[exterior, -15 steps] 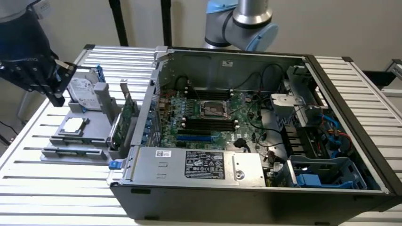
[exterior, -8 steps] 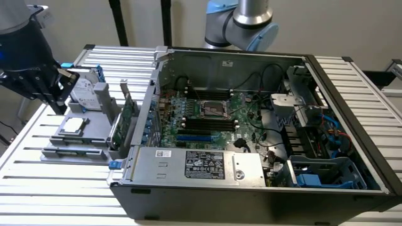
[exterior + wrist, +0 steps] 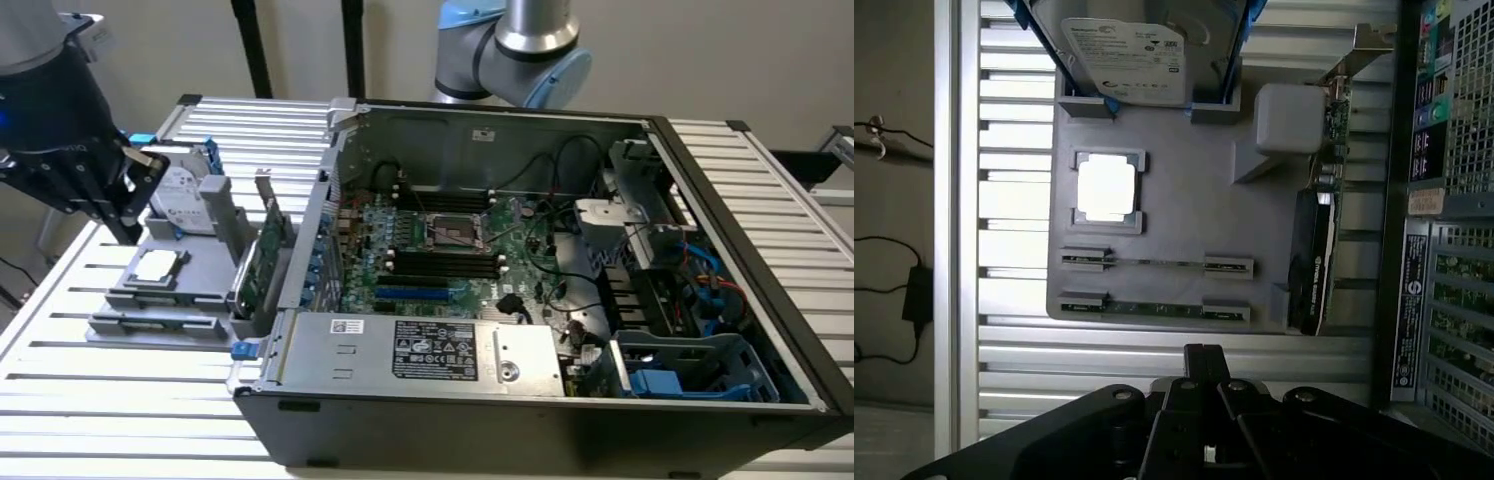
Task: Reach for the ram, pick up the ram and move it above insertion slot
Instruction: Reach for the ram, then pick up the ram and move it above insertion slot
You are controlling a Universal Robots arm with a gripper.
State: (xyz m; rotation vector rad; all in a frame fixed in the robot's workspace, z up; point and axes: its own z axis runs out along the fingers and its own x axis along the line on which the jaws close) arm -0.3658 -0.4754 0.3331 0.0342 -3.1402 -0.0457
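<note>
Well off to the exterior view's left, the gripper (image 3: 120, 215) hangs above the grey holder (image 3: 187, 290) on the slatted surface (image 3: 134, 400), clear of it. Whether it is apart or together I cannot tell. The holder carries a silver hard drive (image 3: 180, 200) and a square chip (image 3: 156, 265). In the pair of clips nearest the gripper, the ram (image 3: 1154, 309) stands on edge, with a second stick (image 3: 1154, 263) just beside it. Next right stands a green card (image 3: 274, 250) with a metal bracket, against the open computer case (image 3: 534, 430). Inside the case, the insertion slot (image 3: 441, 262), one of several black ones alike, lies on the board, well apart from the ram.
</note>
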